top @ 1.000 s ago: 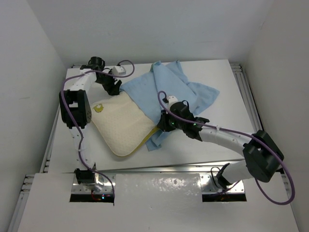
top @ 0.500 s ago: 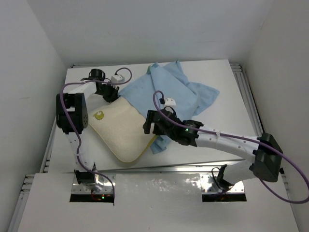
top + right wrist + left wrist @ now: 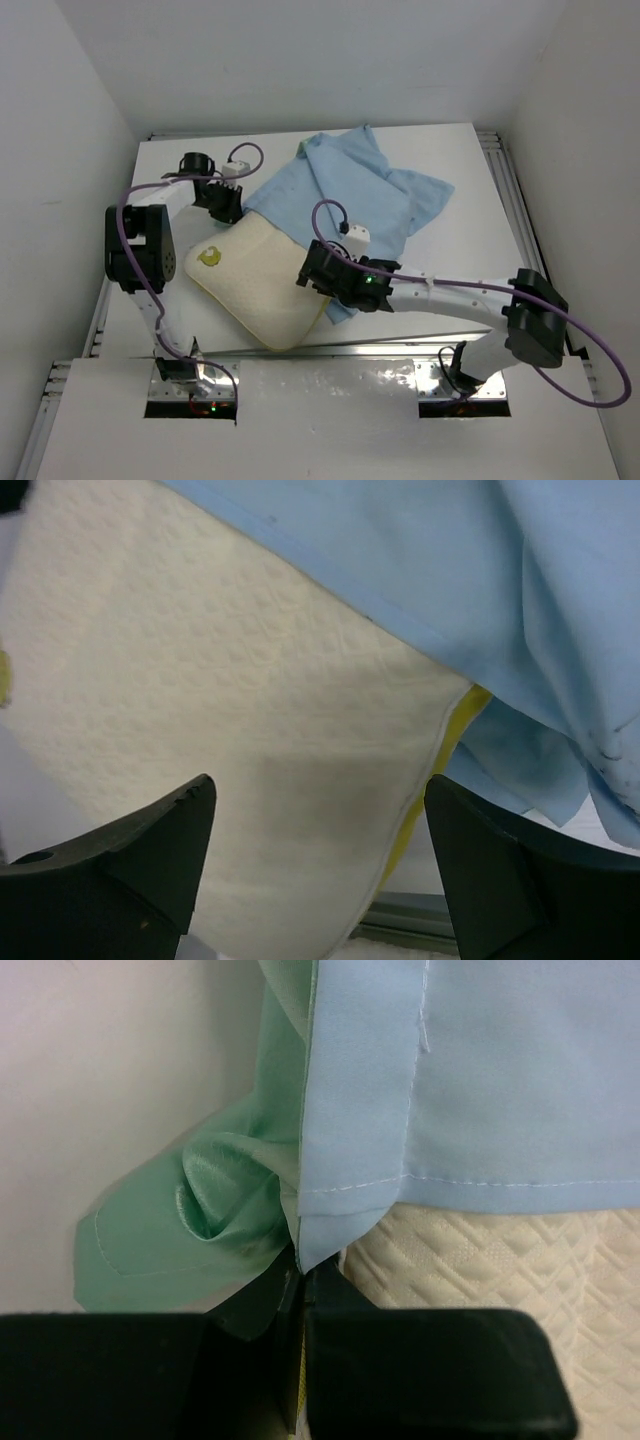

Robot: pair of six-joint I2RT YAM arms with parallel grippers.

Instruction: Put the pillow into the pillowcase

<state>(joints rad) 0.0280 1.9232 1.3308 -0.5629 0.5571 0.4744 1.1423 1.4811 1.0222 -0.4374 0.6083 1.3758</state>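
The cream pillow (image 3: 255,285) lies at the table's left front, its far end under the light blue pillowcase (image 3: 345,190). My left gripper (image 3: 228,205) sits at the pillowcase's left corner. In the left wrist view it (image 3: 300,1275) is shut on the hem where the blue face (image 3: 500,1080) meets the sea-green face (image 3: 190,1220), with the pillow (image 3: 500,1260) just right of it. My right gripper (image 3: 312,270) hovers over the pillow's right edge. In the right wrist view it (image 3: 318,790) is open, over the pillow (image 3: 220,700) and its yellow seam (image 3: 455,730), the pillowcase (image 3: 450,570) beyond.
A metal rail (image 3: 330,350) runs along the table's near edge, close to the pillow's front corner. Another rail (image 3: 510,200) lines the right side. White walls enclose the table on the left, back and right. Bare tabletop (image 3: 470,270) shows to the right.
My left gripper has shut on the pillowcase's hem. My right gripper has opened and moved left over the pillow. The pillow has slid toward the near edge.
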